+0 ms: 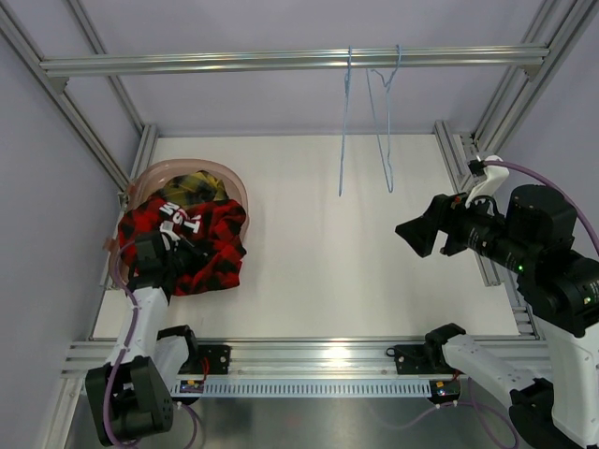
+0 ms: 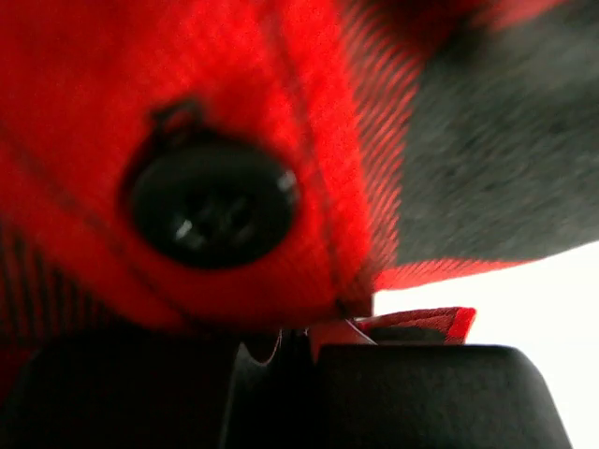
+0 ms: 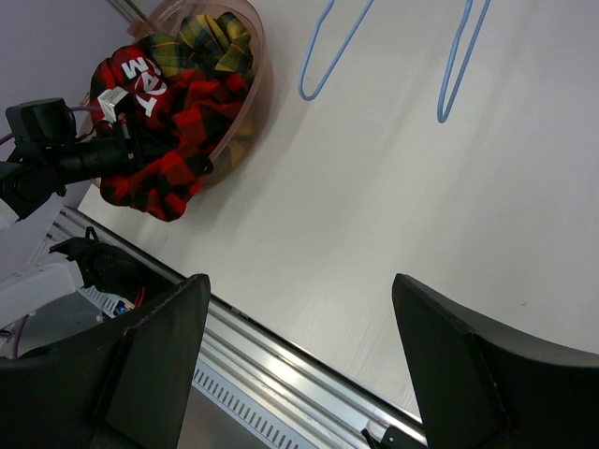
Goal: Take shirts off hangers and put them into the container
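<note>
- Red plaid cloth fills the left wrist view. The left claw (image 1: 176, 251) has its jaws pressed together on a fold of the red shirt (image 1: 201, 253), close beside a black button (image 2: 211, 206).
- The red shirt lies bunched over the near rim of the tub (image 1: 178, 166) with its white letters facing up. Part of it is inside and part spills onto the table (image 1: 356, 281).
- The claw grips at the spilled side, which looks meant for lifting that overhang into the tub.
- The yellow shirt (image 1: 198, 187) sits deeper in the tub, at its far side, partly under the red one.
- Both hangers (image 1: 343, 131) hang bare from the rail (image 1: 234, 62), well apart from the tub, so the stripping step looks done.
- The right claw (image 1: 418, 236) hovers over the right side of the table with its jaws spread wide and nothing between them. It appears to be kept clear so the left arm can work alone.
- By my judgement the task is nearly complete: what remains is tucking the overhang inside and letting go.
- The risk is that cloth catches on the jaws at release and gets dragged back over the rim, or that a pull tips the shallow tub.
</note>
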### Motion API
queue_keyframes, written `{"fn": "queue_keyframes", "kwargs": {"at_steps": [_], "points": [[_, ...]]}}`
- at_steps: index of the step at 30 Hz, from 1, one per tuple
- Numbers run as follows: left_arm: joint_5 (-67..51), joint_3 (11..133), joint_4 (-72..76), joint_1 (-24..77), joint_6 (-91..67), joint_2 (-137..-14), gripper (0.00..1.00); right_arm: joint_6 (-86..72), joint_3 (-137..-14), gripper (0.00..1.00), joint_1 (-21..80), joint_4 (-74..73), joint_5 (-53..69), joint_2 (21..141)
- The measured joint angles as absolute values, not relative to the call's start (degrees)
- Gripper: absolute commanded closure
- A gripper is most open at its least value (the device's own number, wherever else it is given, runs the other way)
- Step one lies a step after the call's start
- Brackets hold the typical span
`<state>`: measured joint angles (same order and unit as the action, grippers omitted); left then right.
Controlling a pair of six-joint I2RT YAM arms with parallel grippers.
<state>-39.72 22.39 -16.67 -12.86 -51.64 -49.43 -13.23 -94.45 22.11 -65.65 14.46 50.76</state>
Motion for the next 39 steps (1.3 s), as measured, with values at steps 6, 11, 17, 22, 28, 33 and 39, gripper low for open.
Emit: {"fn": "queue_keyframes", "kwargs": {"at_steps": [6, 11, 17, 22, 28, 33, 39], "points": [[-36.9, 26.1, -14.4, -12.8, -53.4, -56.1, 1.00, -13.2, -94.5, 0.12, 22.1, -65.9, 14.5, 50.5], [-27.2, 32.1, -21.2, -12.8, -50.3, -59.2, 1.00, -13.2, -94.6, 0.12, 22.1, -65.9, 14.5, 50.5], [-14.2, 34.5, -27.4, -12.8, -47.8, -58.1, 1.00, -13.2, -94.6, 0.11, 22.1, -65.8, 14.5, 50.5], [-13.1, 34.5, -27.9, -12.9, -45.2, -59.8, 1.00, -13.2, -94.6, 0.04, 22.1, -65.9, 14.5, 50.9], [-13.4, 38.8, -29.4, -12.9, -40.3, -53.4, 0.70, -13.2, -94.6, 0.01, 22.1, -65.8, 14.5, 51.7], [-13.0, 52.7, -30.2, -13.0, -35.7, -44.5, 0.33, -13.2, -94.4, 0.00, 22.1, -65.8, 14.5, 53.1], [-17.3, 61.9, -26.5, -13.1, -33.6, -37.2, 0.01, -13.2, -93.3, 0.01, 22.1, -65.8, 14.5, 54.1]]}}
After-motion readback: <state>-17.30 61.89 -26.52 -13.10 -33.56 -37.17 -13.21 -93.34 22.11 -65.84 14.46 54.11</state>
